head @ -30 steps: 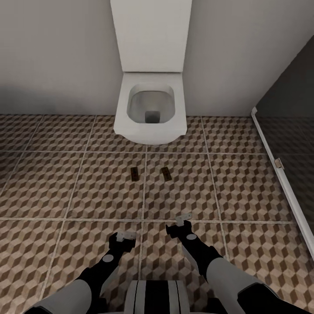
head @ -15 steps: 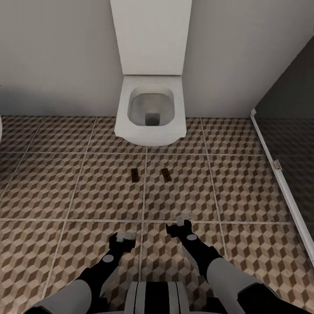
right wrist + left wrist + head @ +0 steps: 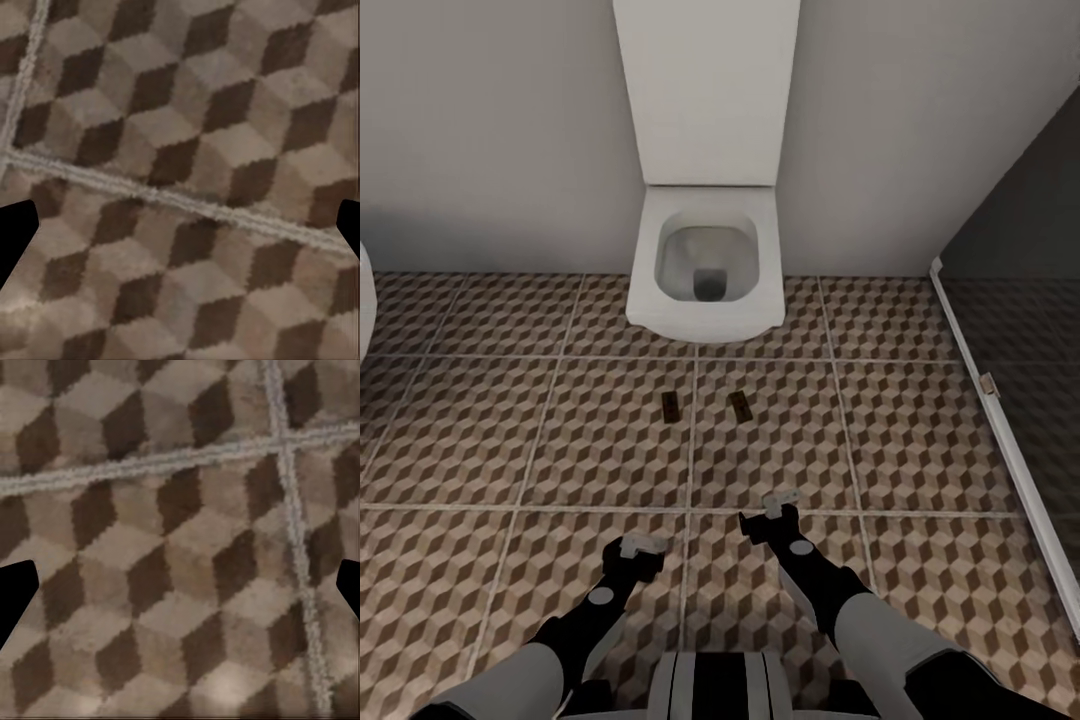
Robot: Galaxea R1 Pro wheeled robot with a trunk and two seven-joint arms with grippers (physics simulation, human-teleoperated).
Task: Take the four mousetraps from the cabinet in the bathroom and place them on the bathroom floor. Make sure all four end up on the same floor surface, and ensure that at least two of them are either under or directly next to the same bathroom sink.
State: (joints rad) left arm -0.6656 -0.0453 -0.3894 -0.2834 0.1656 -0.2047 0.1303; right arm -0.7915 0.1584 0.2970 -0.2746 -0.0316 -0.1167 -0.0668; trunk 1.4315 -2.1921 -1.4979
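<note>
— Where are the mousetraps?

— Two mousetraps, one [image 3: 670, 404] and another [image 3: 740, 404], lie on the bathroom floor [image 3: 920, 440], well ahead of your jaws, before the toilet [image 3: 706, 270].

— What changed?

— Your view shifted slightly; the traps did not. Left gripper [image 3: 632, 548] and right gripper [image 3: 772, 505] are both apart, empty. No sink is beside them, I judge.

The left gripper [image 3: 633, 547] has stayed about where it was; camera shifted slightly.
</note>
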